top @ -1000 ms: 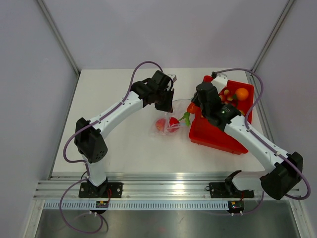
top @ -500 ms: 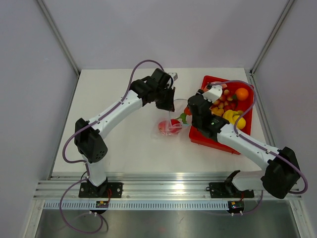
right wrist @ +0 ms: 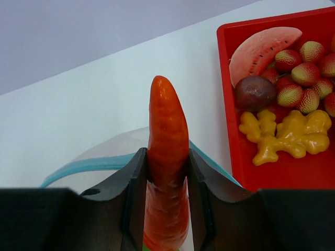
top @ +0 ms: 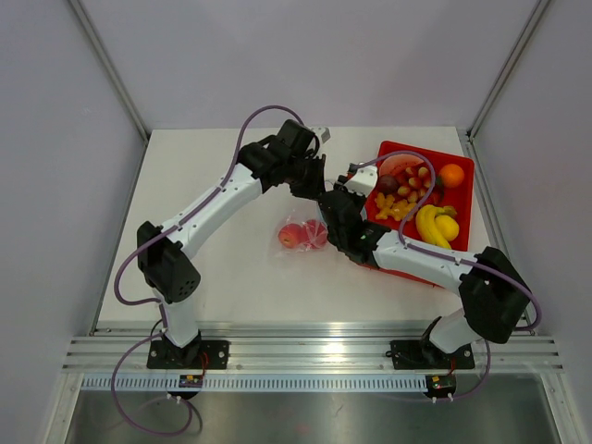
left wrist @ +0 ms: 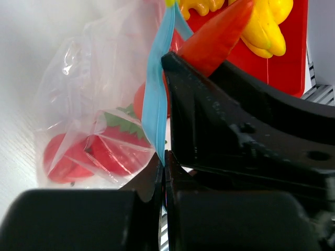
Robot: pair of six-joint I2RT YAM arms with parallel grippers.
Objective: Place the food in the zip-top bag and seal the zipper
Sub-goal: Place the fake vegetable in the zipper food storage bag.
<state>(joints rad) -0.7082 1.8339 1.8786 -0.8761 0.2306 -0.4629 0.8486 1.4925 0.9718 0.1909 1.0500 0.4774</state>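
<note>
My right claw (right wrist: 166, 159) is closed to the width of an orange carrot (right wrist: 167, 115), which stands upright in its grip, and the open mouth of the zip-top bag (right wrist: 112, 146) is just behind it. My left claw (left wrist: 163, 164) is pinched tight on the light blue zipper (left wrist: 157, 99), with red food (left wrist: 104, 154) lying at the bag's bottom. Farther right, the red tray (right wrist: 261, 178) holds lychees (right wrist: 301, 73) and ginger (right wrist: 285, 133).
</note>
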